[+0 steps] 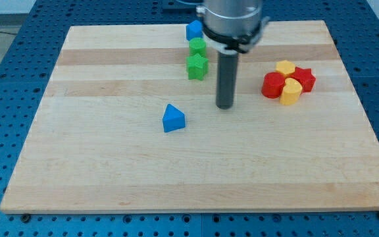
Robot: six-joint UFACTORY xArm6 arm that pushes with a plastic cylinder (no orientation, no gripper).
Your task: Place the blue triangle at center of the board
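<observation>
Surroundings: blue perforated base under a pale wooden bench (110, 178), seen by the one camera.
Tool: no jaws on this rig, so nothing to report as apart or together; I steer a dark rod only.
Tip position: my tip (224, 106) rests on the bench right of the blue triangle (173, 118), near but apart from it.
Target location: blue triangle sits a little left of the board's middle, alone, touching nothing.
Handling, judged: small, rigid, light; it should slide easily on smooth wood. It may spin if pushed off-centre.
Contact point, judged: I would go round to its left face and press mid-face, rightward.
Other blocks: blue block (193, 30), green block (197, 47) and green star (197, 66) in a column at the view's top; red (272, 85) and yellow (290, 91) blocks clustered at the view's right.
Containers: none visible.
</observation>
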